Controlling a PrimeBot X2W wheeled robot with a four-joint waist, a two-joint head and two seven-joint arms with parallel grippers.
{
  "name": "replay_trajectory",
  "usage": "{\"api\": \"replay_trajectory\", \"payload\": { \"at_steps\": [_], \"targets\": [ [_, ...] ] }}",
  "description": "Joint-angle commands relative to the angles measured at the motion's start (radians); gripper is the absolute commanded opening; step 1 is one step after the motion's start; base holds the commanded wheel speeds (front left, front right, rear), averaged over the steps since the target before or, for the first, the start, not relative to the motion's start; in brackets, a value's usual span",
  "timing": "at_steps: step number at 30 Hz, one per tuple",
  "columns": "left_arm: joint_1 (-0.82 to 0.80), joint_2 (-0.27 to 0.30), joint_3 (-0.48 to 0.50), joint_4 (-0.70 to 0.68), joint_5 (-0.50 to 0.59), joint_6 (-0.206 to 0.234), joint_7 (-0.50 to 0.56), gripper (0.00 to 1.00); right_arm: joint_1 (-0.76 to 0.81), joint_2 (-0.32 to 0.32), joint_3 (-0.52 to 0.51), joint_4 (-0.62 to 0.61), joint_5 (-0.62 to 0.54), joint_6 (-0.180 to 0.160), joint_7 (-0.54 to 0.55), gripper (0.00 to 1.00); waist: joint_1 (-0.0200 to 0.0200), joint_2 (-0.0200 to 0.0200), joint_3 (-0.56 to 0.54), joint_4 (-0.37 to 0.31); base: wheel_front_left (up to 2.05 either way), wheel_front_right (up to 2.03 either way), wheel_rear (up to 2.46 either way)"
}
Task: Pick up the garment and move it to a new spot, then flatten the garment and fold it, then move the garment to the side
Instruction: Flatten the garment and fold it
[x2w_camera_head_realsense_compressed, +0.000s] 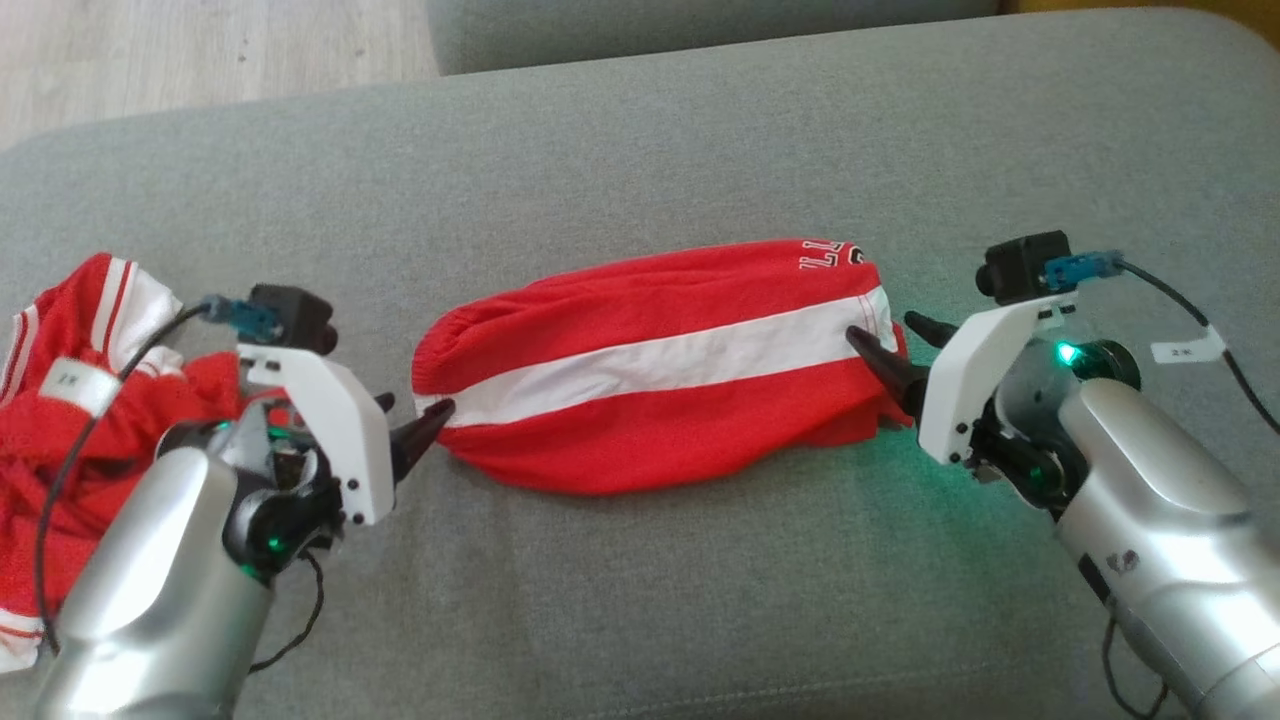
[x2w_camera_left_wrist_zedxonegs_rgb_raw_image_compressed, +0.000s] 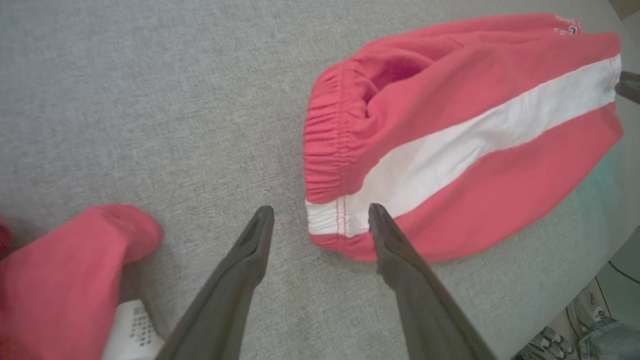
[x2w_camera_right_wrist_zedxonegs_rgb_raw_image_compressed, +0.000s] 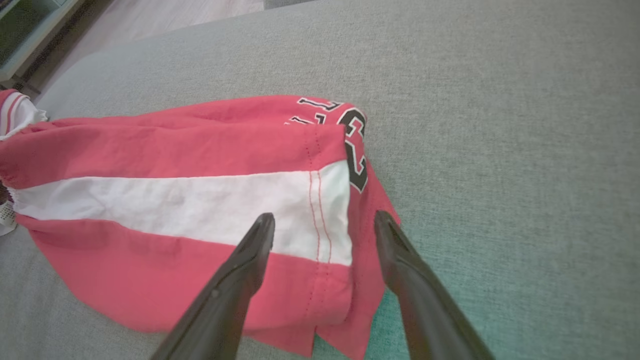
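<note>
In the middle of a grey sofa cushion (x2w_camera_head_realsense_compressed: 640, 150) lies the garment (x2w_camera_head_realsense_compressed: 650, 370), a pair of red shorts with a broad white stripe, folded into a long flat bundle that runs from left to right. Its gathered elastic waistband is at the left end. Its stitched hem is at the right end, with black and white lettering showing on the layer underneath.

The left gripper (x2w_camera_head_realsense_compressed: 415, 415) is at the waistband end with its two dark fingers spread apart and holding nothing. In the left wrist view, the left gripper (x2w_camera_left_wrist_zedxonegs_rgb_raw_image_compressed: 320, 210) frames the corner of the garment (x2w_camera_left_wrist_zedxonegs_rgb_raw_image_compressed: 450, 150) where the white stripe meets the waistband. One fingertip is over that corner and the other is over bare cushion.

The right gripper (x2w_camera_head_realsense_compressed: 885, 330) is at the hem end, its fingers also spread and empty. In the right wrist view, the right gripper (x2w_camera_right_wrist_zedxonegs_rgb_raw_image_compressed: 324, 216) straddles the hem of the garment (x2w_camera_right_wrist_zedxonegs_rgb_raw_image_compressed: 175, 200), one fingertip above the white stripe and the other just past the hem, over the red layer underneath. Whether either fingertip presses on the cloth cannot be told.

A second red and white garment (x2w_camera_head_realsense_compressed: 60, 400) lies crumpled at the far left of the cushion, behind the left arm and apart from the folded shorts. Pale wooden floor (x2w_camera_head_realsense_compressed: 200, 50) shows beyond the cushion at the upper left.
</note>
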Motion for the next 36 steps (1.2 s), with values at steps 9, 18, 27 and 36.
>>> {"api": "replay_trajectory", "payload": {
  "at_steps": [9, 18, 27, 36],
  "targets": [
    [-0.118, 0.055, -0.05, 0.019, -0.064, -0.006, 0.004, 1.0, -0.082, -0.008, 0.092, 0.02, 0.076, -0.001, -0.026, 0.82, -0.0001, 0.0, 0.016, 0.007, 0.0, 0.0, 0.0],
    [-0.146, 0.075, -0.136, 0.042, -0.135, -0.006, -0.03, 0.0, -0.109, -0.019, 0.173, 0.036, 0.123, -0.001, -0.106, 0.0, -0.0001, 0.0, 0.019, 0.009, 0.0, 0.0, 0.0],
    [-0.146, 0.119, -0.182, 0.037, -0.2, -0.006, -0.112, 0.0, -0.083, -0.059, 0.223, -0.013, 0.207, -0.001, -0.241, 0.0, -0.0001, 0.0, -0.037, 0.012, 0.0, 0.0, 0.0],
    [-0.157, 0.157, -0.165, -0.043, -0.254, -0.006, -0.162, 0.0, -0.055, -0.142, 0.24, -0.161, 0.324, -0.001, -0.34, 0.0, -0.0001, 0.0, -0.034, 0.011, 0.0, 0.0, 0.0]
  ]
}}
